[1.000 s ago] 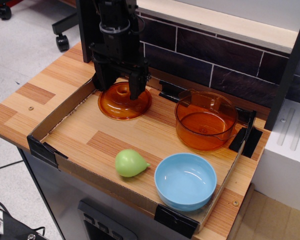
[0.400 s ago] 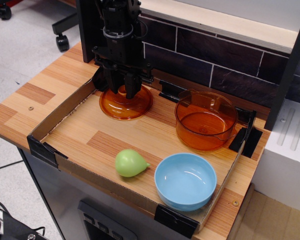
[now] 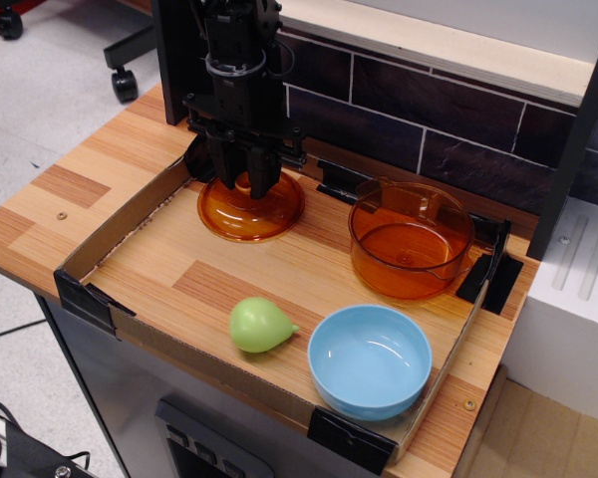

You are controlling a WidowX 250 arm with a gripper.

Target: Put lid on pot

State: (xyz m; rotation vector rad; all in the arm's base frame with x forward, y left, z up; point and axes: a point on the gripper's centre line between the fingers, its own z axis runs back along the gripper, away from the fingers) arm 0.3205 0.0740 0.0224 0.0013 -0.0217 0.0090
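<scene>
The orange lid (image 3: pixel 251 211) lies flat on the wooden tray floor at the back left. My black gripper (image 3: pixel 245 183) stands straight above its centre with both fingers closed around the small knob. The lid rests on the tray. The deep orange pot (image 3: pixel 411 239) stands open and empty at the back right, less than half a lid's width to the right of the lid.
A light blue bowl (image 3: pixel 370 360) sits at the front right. A green pear-shaped toy (image 3: pixel 260 325) lies front centre. A low cardboard wall (image 3: pixel 120 221) with black corner clips rims the tray. A dark tiled wall (image 3: pixel 429 124) runs behind.
The fingers were spread wide over the lid a second ago; they have since closed on the knob. Between the last two frames nothing moved.
</scene>
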